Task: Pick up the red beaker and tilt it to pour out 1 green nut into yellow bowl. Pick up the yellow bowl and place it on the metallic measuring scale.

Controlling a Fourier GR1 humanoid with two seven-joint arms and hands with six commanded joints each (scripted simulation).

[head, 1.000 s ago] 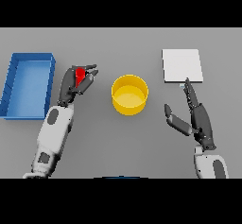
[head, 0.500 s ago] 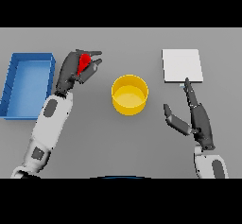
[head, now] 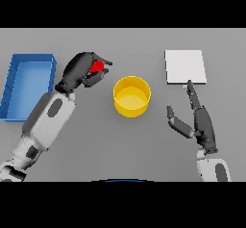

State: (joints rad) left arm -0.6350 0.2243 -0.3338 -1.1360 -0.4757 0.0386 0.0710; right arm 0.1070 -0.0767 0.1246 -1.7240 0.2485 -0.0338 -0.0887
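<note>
A single head view looks steeply down on the grey table (head: pixel 125 145) from the robot's side, facing away from its body. It stands far enough to take in both hands: left hand (head: pixel 79 73) at upper left, right hand (head: pixel 202 123) at lower right. Its height seems moderate.

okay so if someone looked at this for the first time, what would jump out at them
Probably the yellow bowl at the table's middle, the brightest thing there. Next, the left hand left of the bowl, curled round the red beaker, beside a blue bin at the far left. The right hand waits open just below the pale scale.
</note>
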